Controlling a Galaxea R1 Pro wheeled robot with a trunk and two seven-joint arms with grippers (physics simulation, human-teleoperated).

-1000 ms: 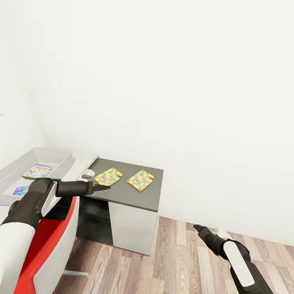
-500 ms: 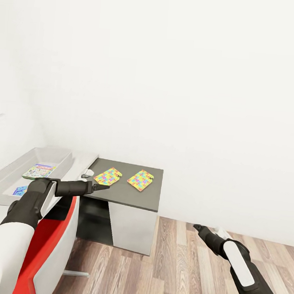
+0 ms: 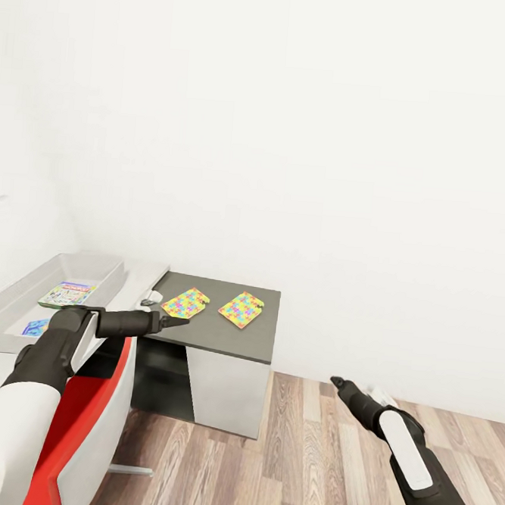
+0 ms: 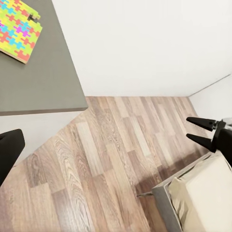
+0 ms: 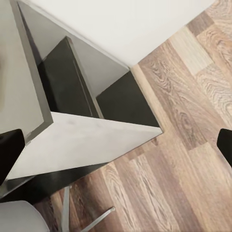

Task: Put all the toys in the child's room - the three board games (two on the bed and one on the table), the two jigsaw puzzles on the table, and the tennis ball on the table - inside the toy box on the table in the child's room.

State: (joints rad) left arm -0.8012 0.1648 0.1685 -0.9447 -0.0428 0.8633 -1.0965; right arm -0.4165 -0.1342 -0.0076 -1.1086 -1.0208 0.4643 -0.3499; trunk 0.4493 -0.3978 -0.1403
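Multicoloured jigsaw puzzles (image 3: 184,303) (image 3: 242,310) flat on dark cabinet worktop (image 3: 265,333), apart | judged thin, light, stiff; hard to pinch flat, take by overhanging edge | left claw (image 3: 180,321) near, state unclear | right claw (image 3: 336,383) empty, parted | toy box (image 3: 21,295) holds games

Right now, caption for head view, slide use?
Left gripper near two puzzles on dark cabinet; toy box holds games; right gripper over wood floor.

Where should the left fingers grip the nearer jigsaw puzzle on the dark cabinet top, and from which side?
Probably at the near edge of the left puzzle, coming from the robot's side, where the left gripper is. It is a thin board lying flat on the cabinet, so only an edge offers purchase; sliding it past the cabinet's front rim may help.
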